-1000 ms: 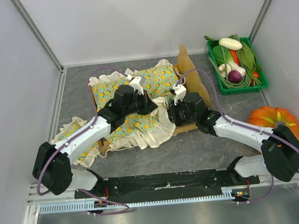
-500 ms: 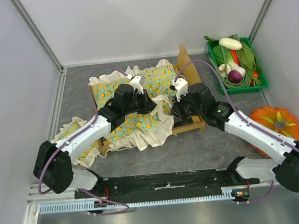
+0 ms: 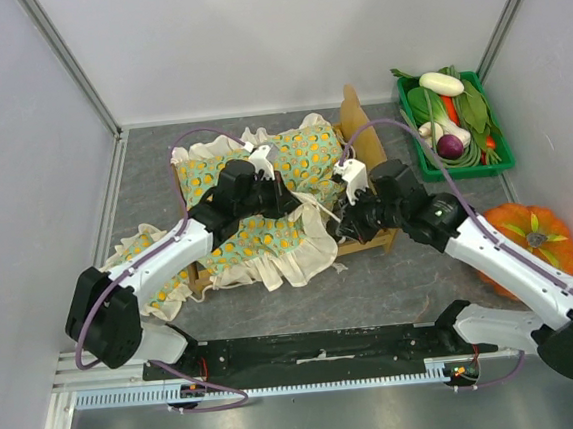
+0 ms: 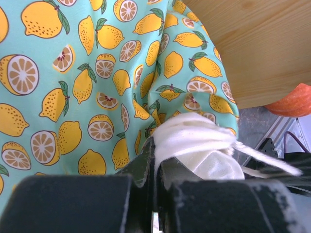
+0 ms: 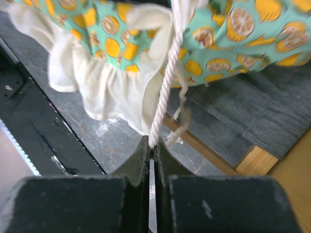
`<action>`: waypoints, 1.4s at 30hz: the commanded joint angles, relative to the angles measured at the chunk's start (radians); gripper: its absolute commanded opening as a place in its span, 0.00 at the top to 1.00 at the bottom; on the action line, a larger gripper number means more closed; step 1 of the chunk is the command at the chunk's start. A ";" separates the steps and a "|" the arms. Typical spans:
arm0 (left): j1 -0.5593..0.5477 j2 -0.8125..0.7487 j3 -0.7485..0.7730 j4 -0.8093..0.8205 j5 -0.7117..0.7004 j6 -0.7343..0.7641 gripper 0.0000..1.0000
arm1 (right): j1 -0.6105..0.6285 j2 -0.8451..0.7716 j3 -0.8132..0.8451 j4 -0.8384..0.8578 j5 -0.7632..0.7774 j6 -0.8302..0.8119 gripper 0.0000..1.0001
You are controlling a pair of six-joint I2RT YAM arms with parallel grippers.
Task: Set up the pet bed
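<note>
Grey tabletop (image 3: 393,285); cushion (image 3: 306,153) hides pet bed (image 3: 354,118) base; right gripper (image 5: 151,145) pinches cord (image 5: 165,87).

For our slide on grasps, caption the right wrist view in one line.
Right gripper shut on the white cord of the cushion, pet bed beneath.

Pet bed (image 3: 351,108) lay flat mid-desk (image 3: 154,186): light-wood frame, arched headboard upright at its right end, grey base mostly under the cushion (image 3: 307,157)
</note>
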 commanded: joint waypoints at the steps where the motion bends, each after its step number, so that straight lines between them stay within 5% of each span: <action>1: 0.011 0.020 0.041 0.034 0.041 0.042 0.98 | 0.003 -0.099 0.146 -0.068 -0.052 -0.007 0.96; 6: 0.011 0.033 0.052 0.032 0.076 0.049 0.98 | 0.003 -0.090 0.254 -0.190 -0.168 -0.066 0.89; 11: 0.011 0.049 0.066 0.031 0.130 0.063 0.98 | 0.004 -0.050 0.230 -0.381 -0.266 -0.132 0.98; 15: 0.011 0.061 0.072 0.024 0.137 0.069 0.98 | 0.003 -0.099 0.156 -0.365 -0.438 -0.125 0.96; 19: 0.011 0.070 0.078 0.023 0.156 0.069 0.98 | 0.003 -0.111 0.090 -0.347 -0.455 -0.094 0.80; 21: 0.011 0.069 0.079 0.021 0.151 0.071 0.98 | 0.003 -0.102 0.052 -0.318 -0.461 -0.076 0.91; 27: 0.011 0.076 0.092 0.012 0.150 0.072 0.98 | 0.004 -0.081 0.021 -0.223 -0.563 -0.037 0.92; 30: 0.011 0.078 0.095 0.006 0.151 0.075 0.98 | 0.004 -0.084 0.038 -0.247 -0.318 -0.030 0.64; 34: 0.011 0.075 0.086 0.011 0.157 0.077 0.98 | 0.004 -0.070 0.036 -0.189 0.176 0.067 0.57; 42: 0.011 0.073 0.078 0.009 0.188 0.078 0.98 | -0.006 -0.028 -0.082 0.210 0.255 0.197 0.58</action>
